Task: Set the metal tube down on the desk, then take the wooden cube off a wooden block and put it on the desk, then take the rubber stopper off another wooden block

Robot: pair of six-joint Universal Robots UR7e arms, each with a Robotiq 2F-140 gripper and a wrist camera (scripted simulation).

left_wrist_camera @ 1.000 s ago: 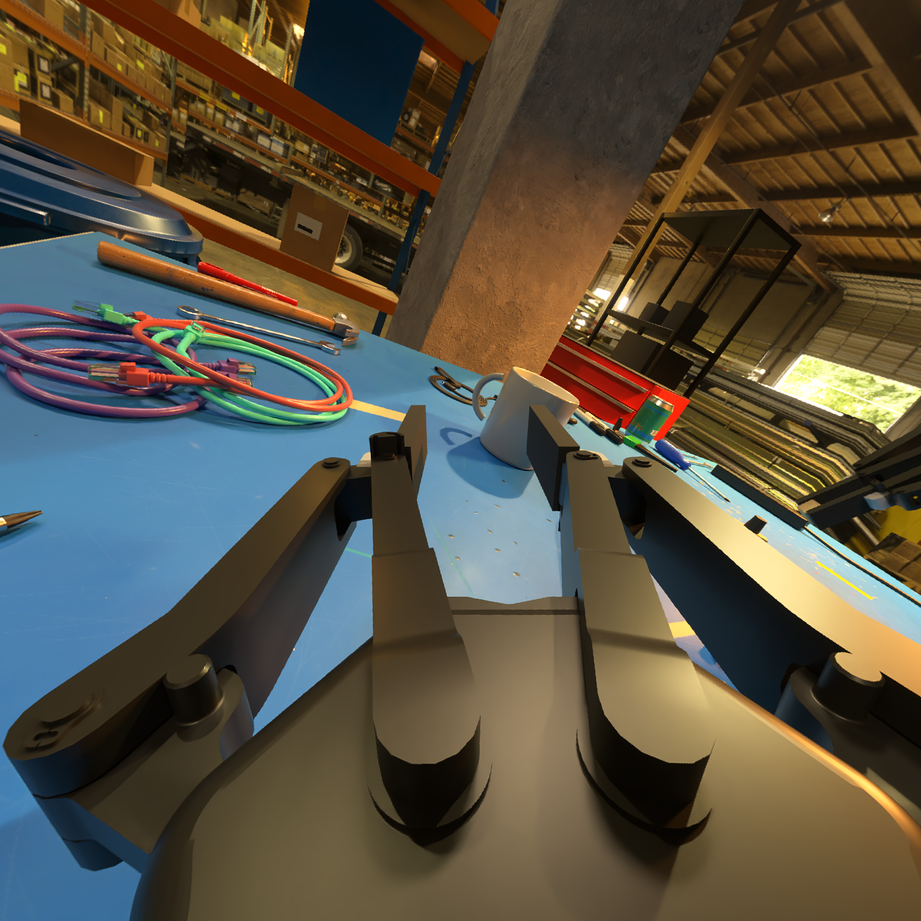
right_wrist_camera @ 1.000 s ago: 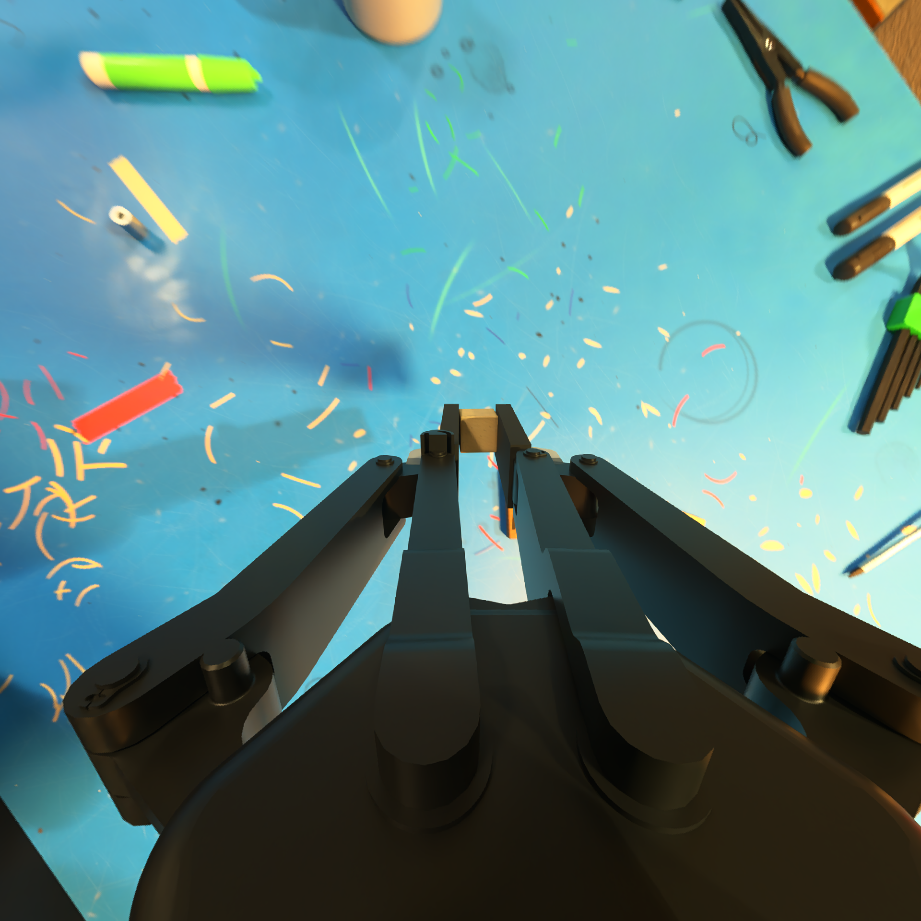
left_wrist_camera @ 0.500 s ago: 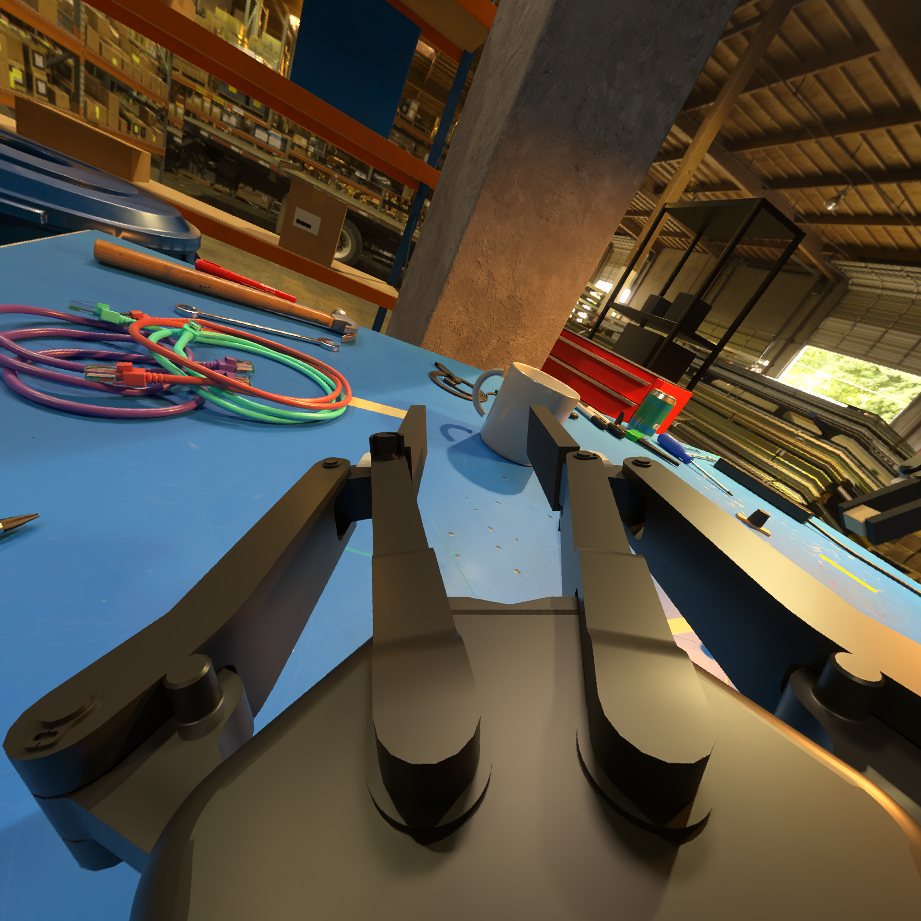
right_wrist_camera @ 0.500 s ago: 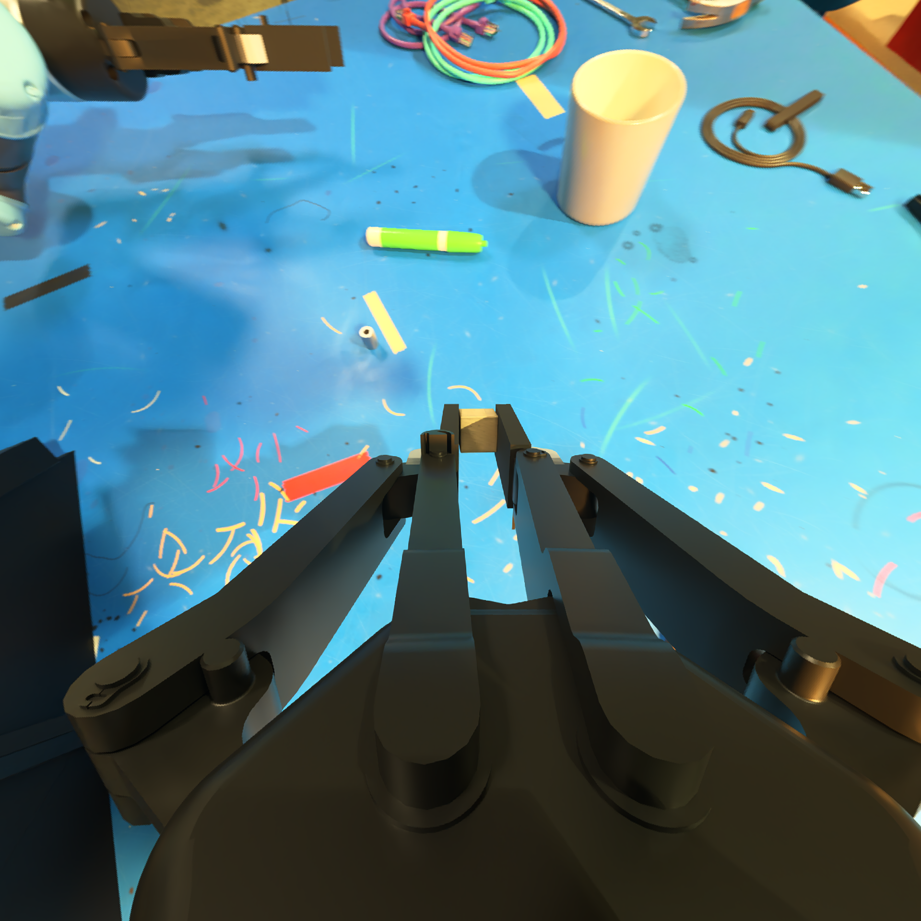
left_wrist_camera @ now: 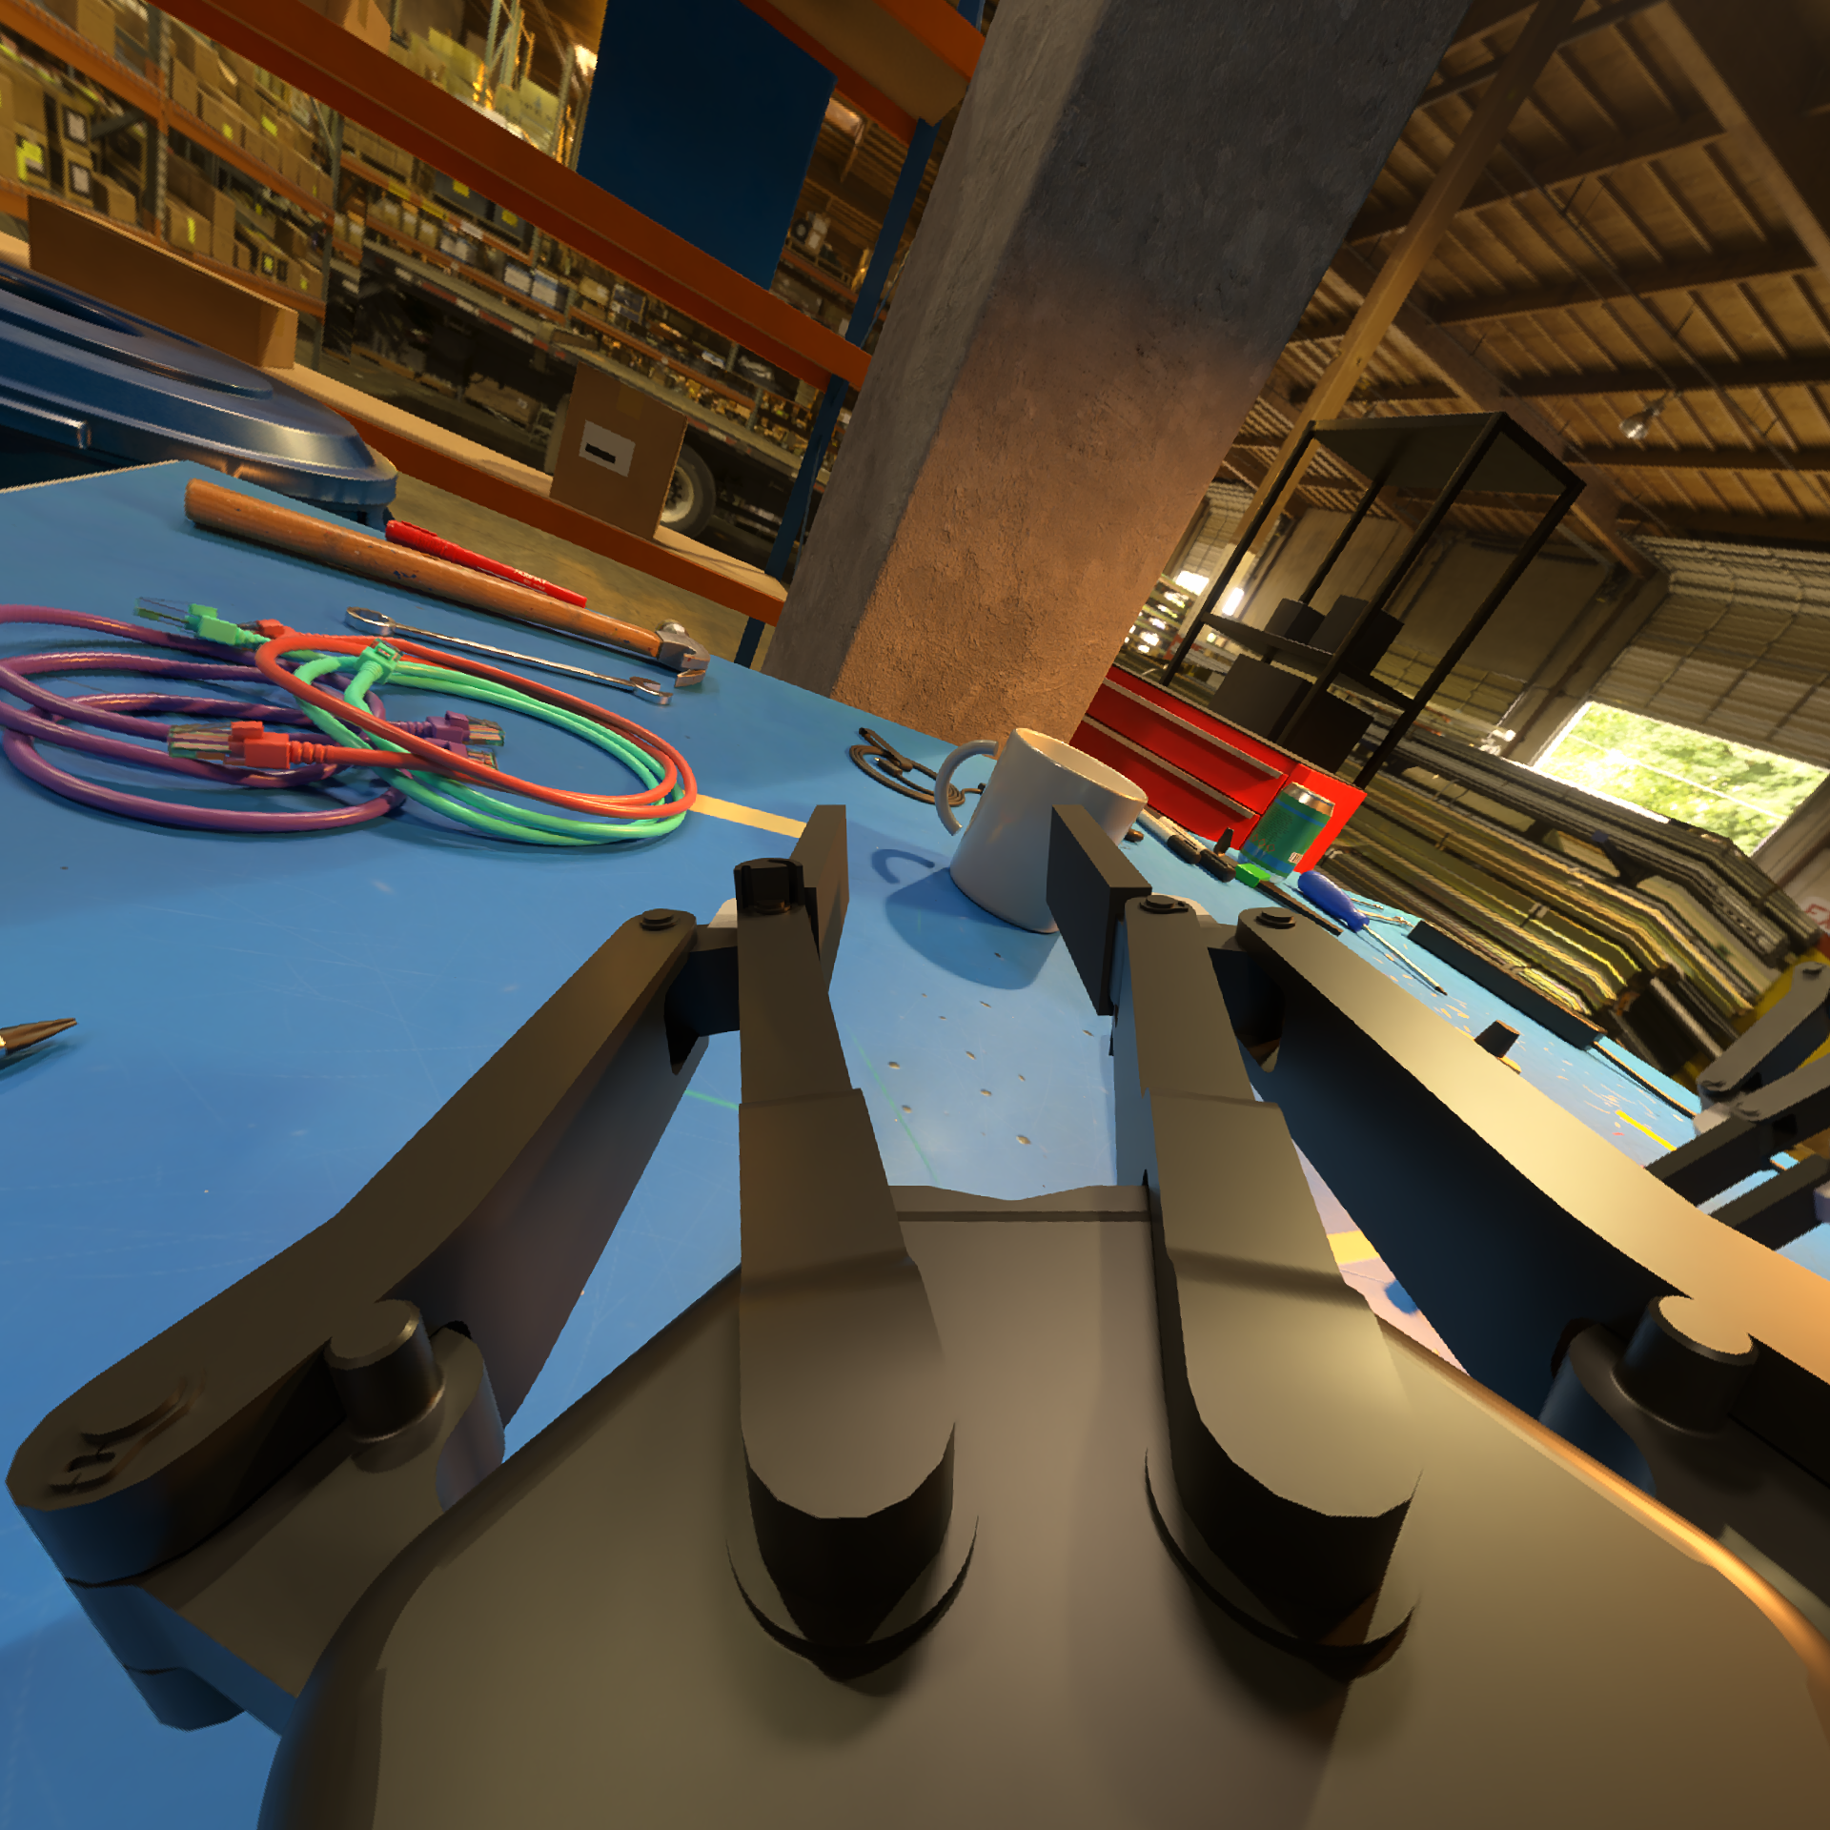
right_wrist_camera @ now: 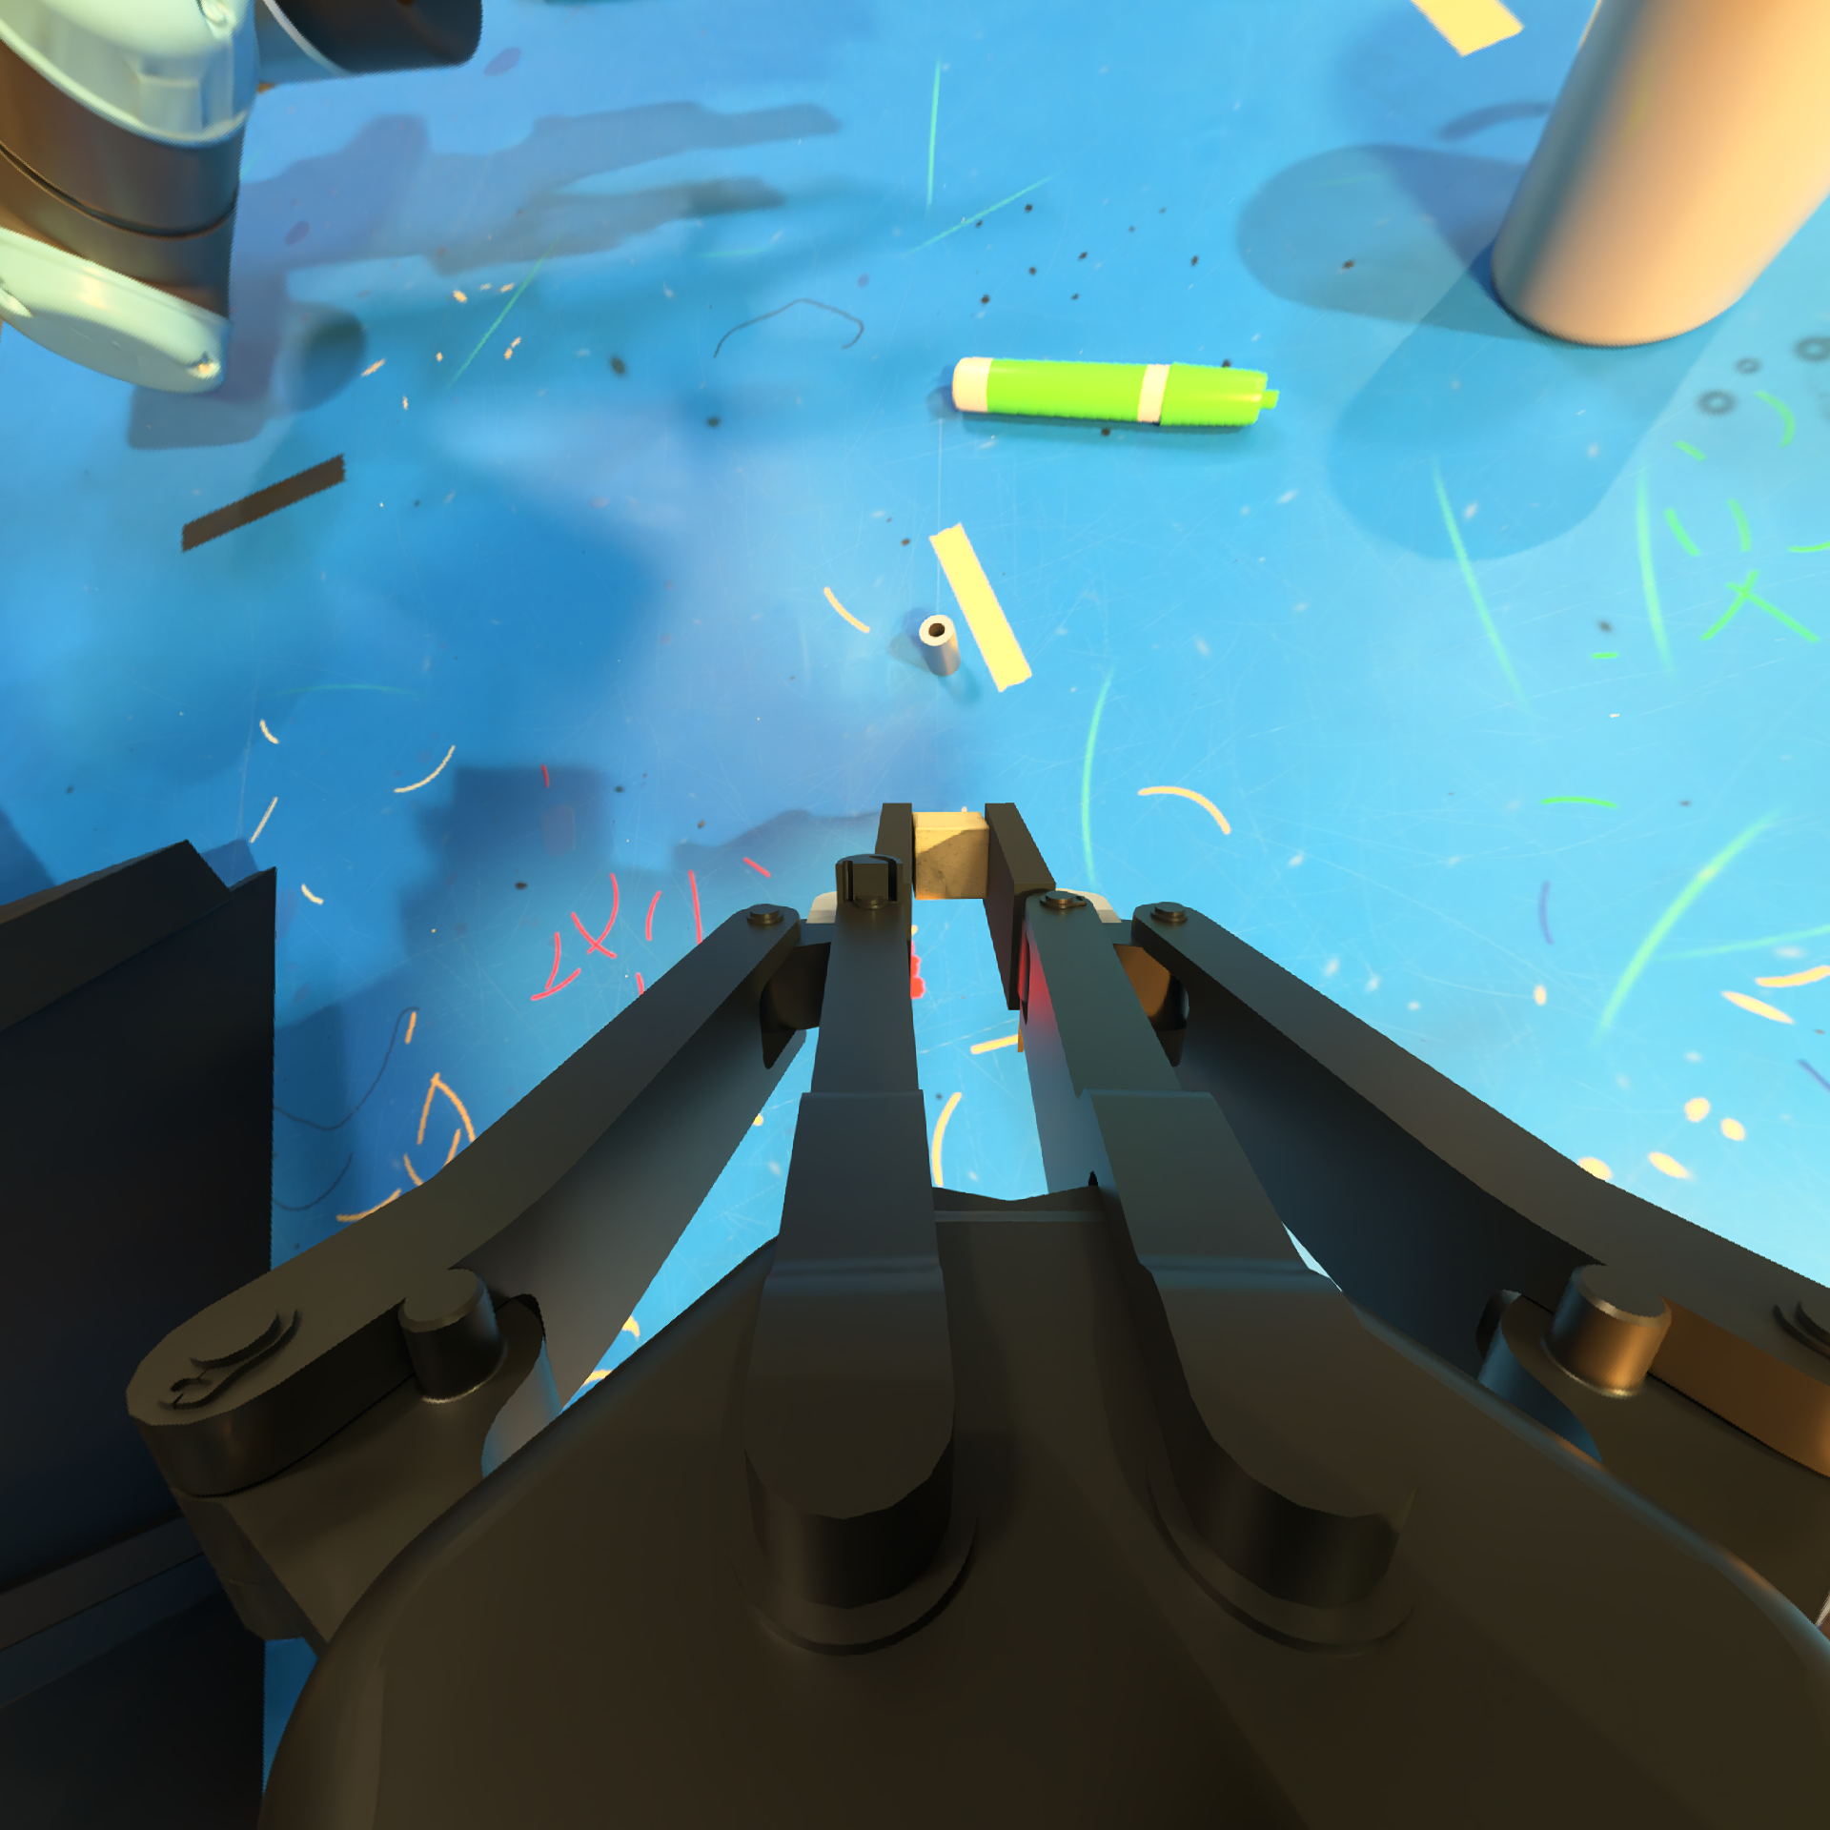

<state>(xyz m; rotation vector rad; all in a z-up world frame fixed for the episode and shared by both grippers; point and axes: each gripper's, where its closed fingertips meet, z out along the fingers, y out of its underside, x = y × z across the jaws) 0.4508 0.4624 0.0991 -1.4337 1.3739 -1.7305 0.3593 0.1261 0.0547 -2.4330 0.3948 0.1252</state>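
In the right wrist view my right gripper (right_wrist_camera: 951, 842) is shut on the small wooden cube (right_wrist_camera: 949, 854) and holds it close above the blue desk (right_wrist_camera: 1287, 891). The short metal tube (right_wrist_camera: 938, 642) stands on end on the desk just ahead of the cube, beside a yellow strip. In the left wrist view my left gripper (left_wrist_camera: 951, 871) is open and empty, low over the desk (left_wrist_camera: 297, 990) and pointing at a white mug (left_wrist_camera: 1030, 832). The right gripper (left_wrist_camera: 1763, 1099) shows at the right edge there. A small dark object (left_wrist_camera: 1497, 1036) sits far right; the wooden blocks are not visible.
A green marker (right_wrist_camera: 1104, 393) lies beyond the tube, the mug (right_wrist_camera: 1664, 178) at top right, a dark block (right_wrist_camera: 119, 1188) at left and the left arm (right_wrist_camera: 109, 198) at top left. Coiled cables (left_wrist_camera: 347, 733), a hammer (left_wrist_camera: 436, 579), a wrench (left_wrist_camera: 505, 654) and a can (left_wrist_camera: 1287, 827) lie on the desk.
My right gripper, still holding the cube, has swung toward the tube and come down closer to the desk. My left gripper has barely moved; the right gripper has dropped lower at its view's edge.
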